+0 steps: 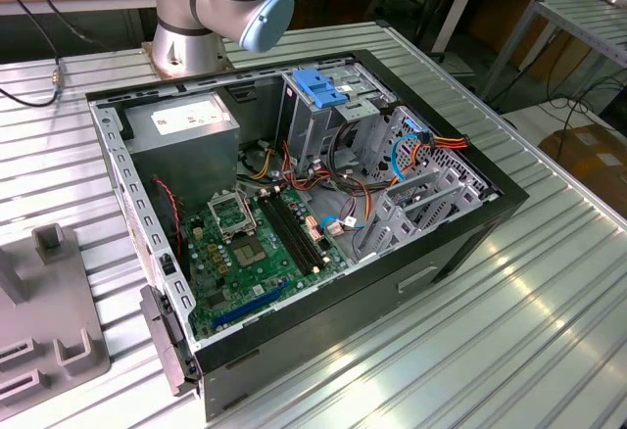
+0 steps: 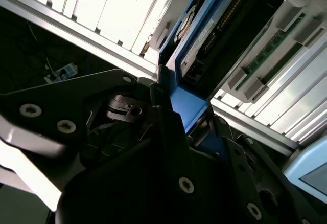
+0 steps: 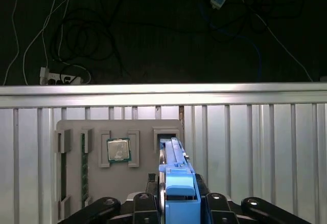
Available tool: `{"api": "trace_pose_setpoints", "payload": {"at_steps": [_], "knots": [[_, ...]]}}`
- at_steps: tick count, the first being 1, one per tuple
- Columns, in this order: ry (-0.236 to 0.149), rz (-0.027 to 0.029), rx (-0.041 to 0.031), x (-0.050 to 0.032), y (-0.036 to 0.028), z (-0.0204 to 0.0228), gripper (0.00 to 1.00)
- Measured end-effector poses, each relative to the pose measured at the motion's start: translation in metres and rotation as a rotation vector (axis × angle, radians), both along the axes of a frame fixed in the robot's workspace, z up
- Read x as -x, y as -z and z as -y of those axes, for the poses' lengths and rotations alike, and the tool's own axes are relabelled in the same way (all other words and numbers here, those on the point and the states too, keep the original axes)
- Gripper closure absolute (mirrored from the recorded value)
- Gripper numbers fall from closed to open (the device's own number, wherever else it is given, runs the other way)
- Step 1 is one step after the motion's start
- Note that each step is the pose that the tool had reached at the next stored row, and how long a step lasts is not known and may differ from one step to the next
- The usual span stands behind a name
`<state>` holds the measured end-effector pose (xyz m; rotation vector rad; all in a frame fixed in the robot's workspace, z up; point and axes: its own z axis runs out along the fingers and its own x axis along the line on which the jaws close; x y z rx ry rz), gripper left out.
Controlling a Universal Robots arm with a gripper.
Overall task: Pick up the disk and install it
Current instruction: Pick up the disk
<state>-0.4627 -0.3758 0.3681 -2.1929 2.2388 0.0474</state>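
Black gripper [image 3: 180,208] sits closest in both wrist views, its two sides pressed together on the disk [image 3: 173,157], one each side of the blue end tab [image 3: 180,191]. The disk is held on edge, thin side toward the first wrist cam. It runs away from the gripper to a slot in the grey fixture plate [image 3: 122,183], which lies on the slatted metal table [image 3: 255,147]. Can't tell if its far end is seated in that slot or clear of it. The same plate carries a CPU chip [image 3: 118,150] and a RAM stick [image 3: 83,168], both apart from the disk.

Step in hand, as I read it, is the pick-up: grip made, install not begun, since the disk is at the fixture. In the exterior view the open PC case [image 1: 460,243] has its drive cage [image 1: 313,125] w/ a blue latch [image 1: 321,86] on top.

Getting the disk out prob. calls for a straight pull in line w/ the slot, grip kept square so the rails don't bind.

Looks: slim dark body, blue plastic rails along the sides, and a connector row [image 2: 232,14] in the second wrist view.
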Motion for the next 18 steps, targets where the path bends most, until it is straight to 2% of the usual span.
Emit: {"api": "trace_pose_setpoints", "payload": {"at_steps": [10, 12, 18], "knots": [[0.0, 0.0, -0.0009, 0.0, -0.0203, 0.0, 0.63], [0.0, 0.0001, -0.001, 0.0, -0.0228, 0.0, 0.63], [0.0, 0.0001, -0.001, 0.0, -0.0371, 0.0, 0.63]]}}
